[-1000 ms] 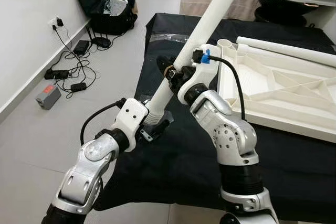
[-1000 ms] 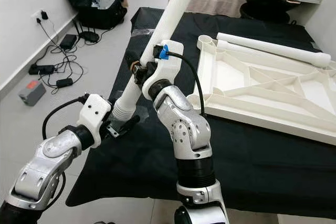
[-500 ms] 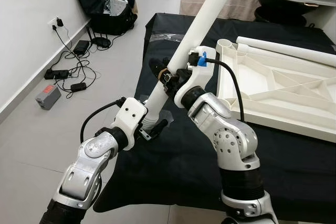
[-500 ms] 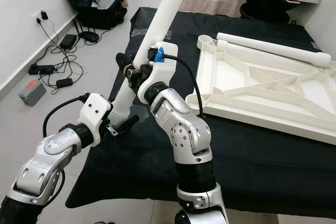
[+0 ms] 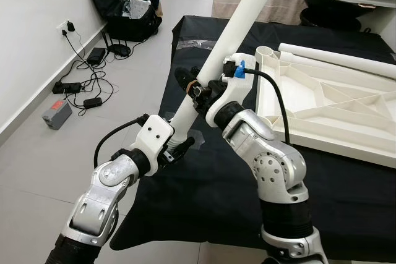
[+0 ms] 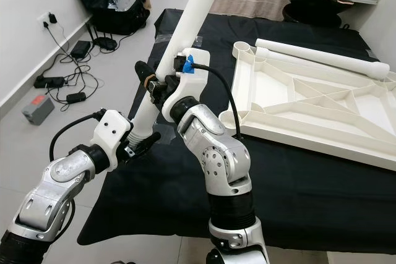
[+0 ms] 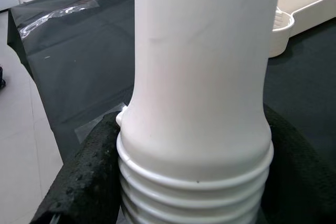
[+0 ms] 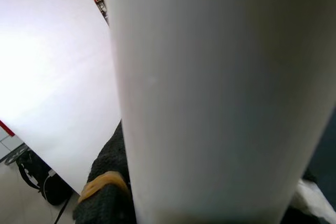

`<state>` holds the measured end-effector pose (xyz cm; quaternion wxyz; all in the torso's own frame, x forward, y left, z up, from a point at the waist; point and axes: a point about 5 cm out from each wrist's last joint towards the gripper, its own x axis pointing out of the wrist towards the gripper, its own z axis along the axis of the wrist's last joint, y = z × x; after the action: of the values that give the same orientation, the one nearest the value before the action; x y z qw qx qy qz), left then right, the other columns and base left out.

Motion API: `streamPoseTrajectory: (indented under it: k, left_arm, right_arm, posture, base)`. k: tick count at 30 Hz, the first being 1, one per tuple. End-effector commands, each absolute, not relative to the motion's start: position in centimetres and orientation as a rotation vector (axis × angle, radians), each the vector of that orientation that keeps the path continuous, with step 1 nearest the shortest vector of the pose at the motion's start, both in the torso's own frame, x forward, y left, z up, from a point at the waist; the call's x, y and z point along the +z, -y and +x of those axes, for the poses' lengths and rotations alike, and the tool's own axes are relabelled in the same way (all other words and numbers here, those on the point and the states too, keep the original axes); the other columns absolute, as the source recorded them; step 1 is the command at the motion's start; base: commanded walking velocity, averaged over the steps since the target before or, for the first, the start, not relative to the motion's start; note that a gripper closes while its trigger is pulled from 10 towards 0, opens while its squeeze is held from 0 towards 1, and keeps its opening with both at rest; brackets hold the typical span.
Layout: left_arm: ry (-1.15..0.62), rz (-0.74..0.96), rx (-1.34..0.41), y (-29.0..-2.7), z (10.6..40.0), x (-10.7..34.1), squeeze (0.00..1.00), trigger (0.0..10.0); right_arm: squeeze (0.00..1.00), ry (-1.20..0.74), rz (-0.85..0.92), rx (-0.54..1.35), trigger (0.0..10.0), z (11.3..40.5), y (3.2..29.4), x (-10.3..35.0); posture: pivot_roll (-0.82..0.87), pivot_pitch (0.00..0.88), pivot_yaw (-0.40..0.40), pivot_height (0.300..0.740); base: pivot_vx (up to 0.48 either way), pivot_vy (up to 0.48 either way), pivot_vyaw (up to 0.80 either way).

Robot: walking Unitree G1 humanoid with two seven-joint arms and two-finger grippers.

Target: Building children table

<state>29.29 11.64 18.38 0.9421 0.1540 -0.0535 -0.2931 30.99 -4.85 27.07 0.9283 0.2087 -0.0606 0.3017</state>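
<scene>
Leg: white leg (image 5: 238, 26) held slanting over the near-left corner of the black-covered table (image 5: 204, 190), threaded end low, far end running out of the top of the head views
Left gripper: left gripper (image 5: 179, 145) has its jaws closed round the leg at the threads (image 7: 194, 192); black pads press both sides in the left wrist view
Right gripper: right gripper (image 5: 197, 86) grips the same leg higher up, jaws closed on it, a black finger (image 8: 107, 192) showing beside the shaft
Tabletop: white tabletop (image 5: 334, 112) lies underside up on the table, to the right of the arms, well apart from the threaded end; a corner socket (image 5: 267, 51) stands open
Second leg: another leg (image 5: 337, 60) lies along the tabletop's far edge
Risk: the long leg could swing its unseen top into something above; two grips on one rigid shaft may fight and slip; a tilted entry into a socket would probably cross the threads
Hidden: upper end of the leg is cut off; the very tip of the threads is covered by the left gripper; the right jaws are mostly behind the shaft
Floor: cables (image 5: 83, 81) and an open bag (image 5: 127, 4) lie by the wall
</scene>
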Motion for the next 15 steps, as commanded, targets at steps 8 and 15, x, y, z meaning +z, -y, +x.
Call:
streamPoseTrajectory:
  k: [8, 15]
  left_arm:
    - [0.111, 0.334, -0.551, -11.9, 29.2, 18.3, 0.0, 10.0]
    - [0.103, 0.335, -0.599, -11.4, 27.4, 17.8, 0.0, 10.0]
  right_arm:
    - [0.0, 0.126, 0.411, 0.651, 10.0, 30.7, 4.8, 26.5]
    - [1.0, 0.115, 0.402, 0.647, 10.0, 32.2, 6.9, 25.1]
  posture:
    - [0.06, 0.117, -0.06, 0.74]
    - [0.07, 0.118, -0.061, 0.74]
  base:
    - [0.0, 0.0, 0.0]
    - [0.0, 0.0, 0.0]
